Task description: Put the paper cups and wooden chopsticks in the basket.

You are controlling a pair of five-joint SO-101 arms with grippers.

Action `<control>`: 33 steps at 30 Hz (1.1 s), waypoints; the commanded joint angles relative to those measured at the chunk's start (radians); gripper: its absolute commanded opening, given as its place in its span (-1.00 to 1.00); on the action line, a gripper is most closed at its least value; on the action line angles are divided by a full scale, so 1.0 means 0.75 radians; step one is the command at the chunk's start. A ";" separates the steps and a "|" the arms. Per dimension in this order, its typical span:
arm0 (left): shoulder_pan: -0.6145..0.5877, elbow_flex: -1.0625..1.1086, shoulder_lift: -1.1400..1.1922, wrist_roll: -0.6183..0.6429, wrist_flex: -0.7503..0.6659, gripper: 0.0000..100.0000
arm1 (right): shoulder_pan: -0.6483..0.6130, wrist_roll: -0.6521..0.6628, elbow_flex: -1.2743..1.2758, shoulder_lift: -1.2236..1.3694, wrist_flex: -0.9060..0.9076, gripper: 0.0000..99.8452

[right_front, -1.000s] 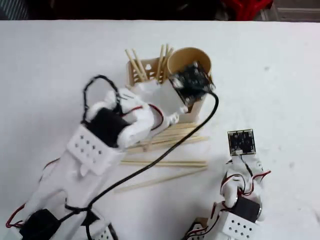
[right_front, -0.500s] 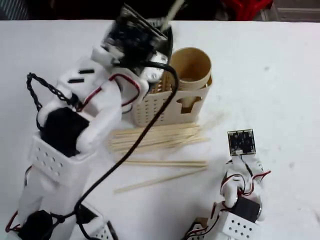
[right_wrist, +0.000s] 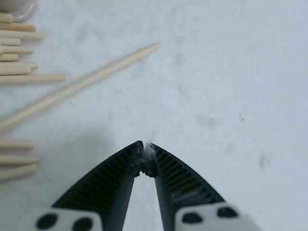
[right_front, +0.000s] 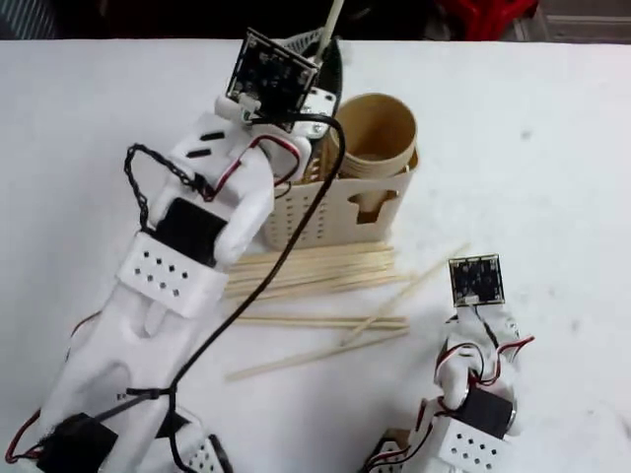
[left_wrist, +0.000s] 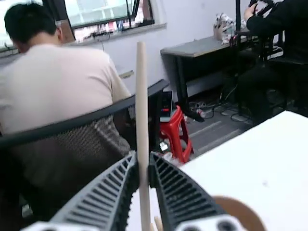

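Left wrist view is showing the left gripper (left_wrist: 143, 161) pinching a pale wooden chopstick (left_wrist: 141, 91) upright over the cream perforated plastic basket (right_front: 335, 212); any off-centre release is risking it tipping onto the white table (right_front: 552, 148).

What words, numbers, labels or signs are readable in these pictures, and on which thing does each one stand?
No text can be read in any view.
right board and left board: tiny marks only, too small to read.
cup, basket, chopsticks: no print seen.
Room behind, in the left wrist view: too blurred to read.
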 commanded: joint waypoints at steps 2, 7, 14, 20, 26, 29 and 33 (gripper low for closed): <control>-0.056 0.082 -0.042 0.086 -0.025 -0.92 | 0.011 0.010 0.012 -0.007 -0.011 -0.97; -0.083 0.098 -0.050 0.217 0.094 -0.69 | 0.011 0.010 0.012 -0.007 -0.011 -0.97; -0.077 0.020 -0.105 0.223 0.307 -0.80 | 0.013 0.010 0.012 -0.007 -0.011 -0.97; 0.005 0.020 -0.359 0.033 0.751 -0.88 | 0.017 0.004 0.012 -0.007 -0.007 -0.97; 0.238 0.023 -0.334 -0.115 1.115 -0.95 | 0.077 0.002 0.012 -0.007 -0.013 -0.97; 0.294 0.020 -0.157 -0.241 1.201 -0.95 | 0.093 0.010 0.012 -0.007 -0.011 -0.97; 0.310 0.010 0.181 -0.407 1.283 -0.93 | 0.199 0.016 0.012 -0.007 -0.011 -0.97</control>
